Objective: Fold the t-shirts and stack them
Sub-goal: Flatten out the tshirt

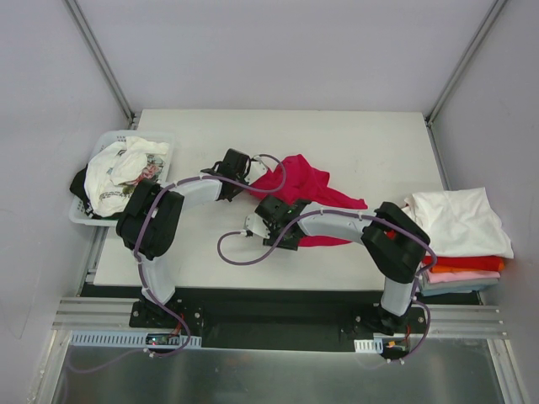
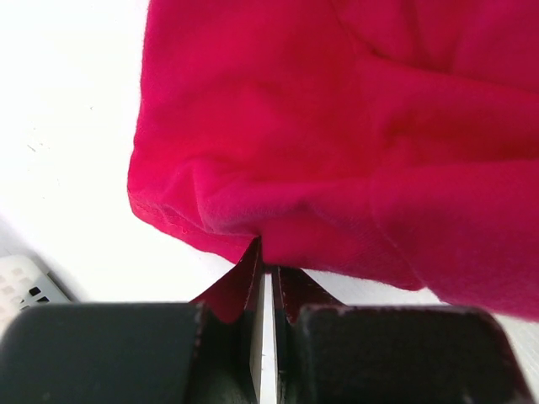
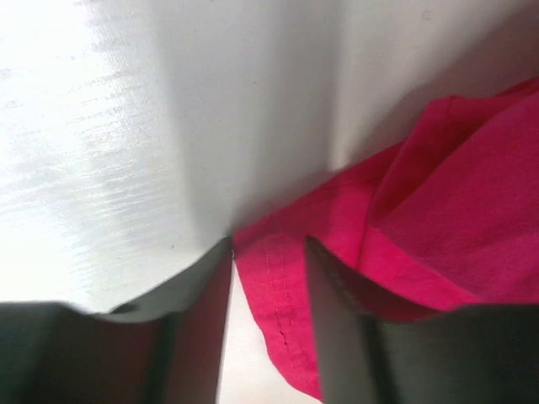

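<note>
A crimson-magenta t-shirt [image 1: 301, 182] lies crumpled in the middle of the table. My left gripper [image 1: 251, 187] is at its left edge. In the left wrist view that gripper [image 2: 266, 252] is shut, its tips pinching the edge of the crimson t-shirt [image 2: 354, 143]. My right gripper [image 1: 271, 204] is at the shirt's near-left edge. Seen from the right wrist, it [image 3: 268, 252] stands open with the stitched hem of the shirt [image 3: 290, 286] lying between its fingers. More t-shirts [image 1: 459, 220] sit folded in a stack at the right, white on top.
A white plastic basket [image 1: 82, 216] off the table's left edge holds white printed shirts [image 1: 122, 168] and a dark one. The folded stack overhangs the table's right edge, with red-orange [image 1: 467, 263] and pink [image 1: 459, 276] layers showing. Both forearms cross the table's near half.
</note>
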`<state>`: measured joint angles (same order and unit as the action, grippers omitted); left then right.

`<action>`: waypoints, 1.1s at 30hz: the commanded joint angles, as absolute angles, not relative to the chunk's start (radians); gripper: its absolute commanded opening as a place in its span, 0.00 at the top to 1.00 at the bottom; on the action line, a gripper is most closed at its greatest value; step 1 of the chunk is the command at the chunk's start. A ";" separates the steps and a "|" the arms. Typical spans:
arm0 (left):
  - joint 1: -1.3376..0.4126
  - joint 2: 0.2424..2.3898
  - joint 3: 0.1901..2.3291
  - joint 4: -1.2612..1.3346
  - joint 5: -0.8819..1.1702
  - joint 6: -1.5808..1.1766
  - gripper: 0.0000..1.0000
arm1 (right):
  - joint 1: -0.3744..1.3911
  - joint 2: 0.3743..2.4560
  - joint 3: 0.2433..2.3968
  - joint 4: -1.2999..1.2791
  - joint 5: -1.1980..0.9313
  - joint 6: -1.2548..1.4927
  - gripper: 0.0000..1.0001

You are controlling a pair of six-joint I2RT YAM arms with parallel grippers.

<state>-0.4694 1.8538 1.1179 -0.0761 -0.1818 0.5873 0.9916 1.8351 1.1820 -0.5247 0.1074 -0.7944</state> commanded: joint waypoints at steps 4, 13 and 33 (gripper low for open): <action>-0.460 1.819 1.135 -0.084 -0.164 0.586 1.00 | 0.986 1.856 1.209 -0.560 0.095 -0.781 0.97; -0.460 1.802 1.124 -0.084 -0.175 0.591 1.00 | 0.986 1.845 1.203 -0.558 0.104 -0.782 0.99; -0.460 1.322 1.078 -0.084 -0.258 0.627 1.00 | 0.884 1.389 1.239 -0.607 0.414 -0.844 0.99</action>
